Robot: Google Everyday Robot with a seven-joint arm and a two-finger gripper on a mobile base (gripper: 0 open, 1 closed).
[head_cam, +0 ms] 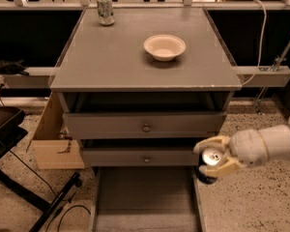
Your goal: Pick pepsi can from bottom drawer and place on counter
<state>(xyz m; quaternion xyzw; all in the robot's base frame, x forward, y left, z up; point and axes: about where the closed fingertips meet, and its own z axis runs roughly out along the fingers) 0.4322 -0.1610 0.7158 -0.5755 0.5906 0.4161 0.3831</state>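
Observation:
My gripper is shut on the pepsi can, a dark blue can with a silver top. It holds the can in the air beside the right end of the lower knobbed drawer, above the right wall of the bottom drawer. The bottom drawer is pulled out at the foot of the cabinet, and nothing shows on its grey floor. The counter is the flat grey cabinet top, well above the can.
A white bowl sits on the counter right of centre. A pale silver-green can stands at its back left corner. A cardboard box and a black stand are left of the cabinet. A cable hangs at the right.

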